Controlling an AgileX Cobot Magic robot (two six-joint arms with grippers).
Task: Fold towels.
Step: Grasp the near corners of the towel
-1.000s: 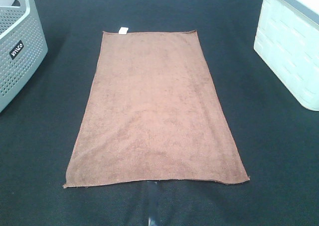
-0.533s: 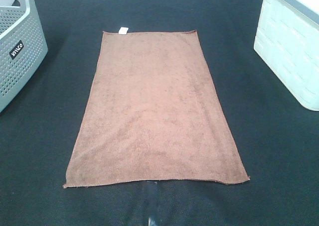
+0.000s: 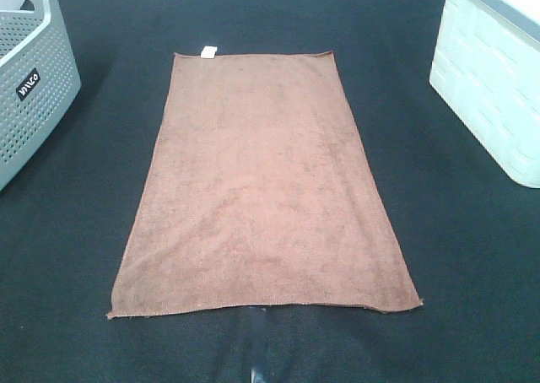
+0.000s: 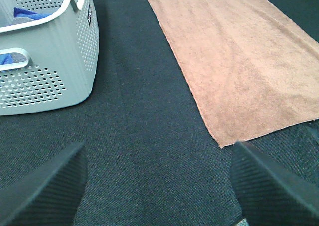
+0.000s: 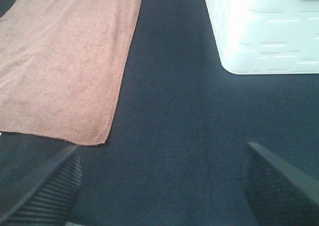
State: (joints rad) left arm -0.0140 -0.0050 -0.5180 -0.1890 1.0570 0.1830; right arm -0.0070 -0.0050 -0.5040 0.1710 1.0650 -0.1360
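Brown towel [image 3: 263,189] flat, centre frame, nothing folded yet.
It lies spread lengthwise on the dark surface [image 3: 460,315], white tag [image 3: 209,51] at its top edge; left pincer [image 4: 157,186] and right pincer [image 5: 164,186] gape wide and empty, each facing a lower corner, likely lined up to pinch.

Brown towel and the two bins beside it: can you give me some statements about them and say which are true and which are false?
1. The brown towel lies spread flat, unfolded. True.
2. Its white tag sits on the towel's nearest edge in the high view. False: it is on the far short edge.
3. The grey basket holds something blue. True.
4. The left gripper is clamped on a towel corner. False: it is open, off the towel, holding nothing.
5. The white bin stands on the towel. False: it stands apart from it on the black mat.
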